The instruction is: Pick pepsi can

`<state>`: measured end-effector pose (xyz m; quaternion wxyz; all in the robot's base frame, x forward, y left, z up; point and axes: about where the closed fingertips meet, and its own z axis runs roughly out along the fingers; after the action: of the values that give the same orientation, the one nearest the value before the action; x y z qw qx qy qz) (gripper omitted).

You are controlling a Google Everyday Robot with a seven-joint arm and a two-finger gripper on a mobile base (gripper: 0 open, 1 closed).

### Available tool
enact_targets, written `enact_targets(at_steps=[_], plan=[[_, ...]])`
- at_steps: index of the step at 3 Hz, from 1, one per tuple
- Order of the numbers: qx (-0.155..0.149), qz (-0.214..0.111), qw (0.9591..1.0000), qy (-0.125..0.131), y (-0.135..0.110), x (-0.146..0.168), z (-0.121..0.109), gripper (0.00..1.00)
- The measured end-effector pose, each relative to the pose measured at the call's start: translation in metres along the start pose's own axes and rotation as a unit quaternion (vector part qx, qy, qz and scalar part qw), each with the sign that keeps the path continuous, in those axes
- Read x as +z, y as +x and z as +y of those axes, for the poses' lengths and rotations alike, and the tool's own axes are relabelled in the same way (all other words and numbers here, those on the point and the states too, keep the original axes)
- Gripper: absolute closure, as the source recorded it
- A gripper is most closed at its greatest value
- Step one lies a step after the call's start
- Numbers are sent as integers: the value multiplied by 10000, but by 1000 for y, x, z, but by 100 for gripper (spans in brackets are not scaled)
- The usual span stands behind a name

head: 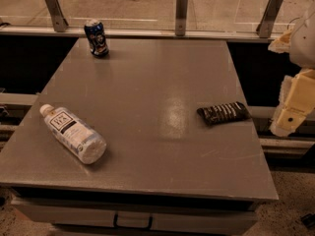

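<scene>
The gripper [293, 108] hangs at the right of the view, off the table [157, 77] and past its right edge, level with the packet [224, 113]. Whether it is open or closed cannot be told from here. It grips nothing that can be seen and touches none of the things on the table.

The can [96, 38] stands upright at the table's far left corner, just inside the far edge and near the left edge. It is well apart from the gripper, diagonally across the top.

The packet lies flat near the right edge, the closest thing to the gripper. A bottle [73, 134] lies on its side near the left edge towards the front, cap pointing to the far left.

Between these three the middle of the table is bare, with open surface from the packet across to the can. Beyond the far edge runs a rail [181, 8] with upright posts, close behind the can.
</scene>
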<state>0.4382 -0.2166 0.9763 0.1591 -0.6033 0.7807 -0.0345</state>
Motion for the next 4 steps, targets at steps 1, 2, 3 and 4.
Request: enact_targets(at_steps=[1, 2, 3, 4], plan=[[0, 0, 10000, 1, 0, 0, 0, 0], [-99, -140, 9998, 37, -11, 7, -11, 0], [-388, -527, 9978, 74, -45, 28, -41, 0], [-711, -1192, 9903, 112, -106, 51, -74, 0]])
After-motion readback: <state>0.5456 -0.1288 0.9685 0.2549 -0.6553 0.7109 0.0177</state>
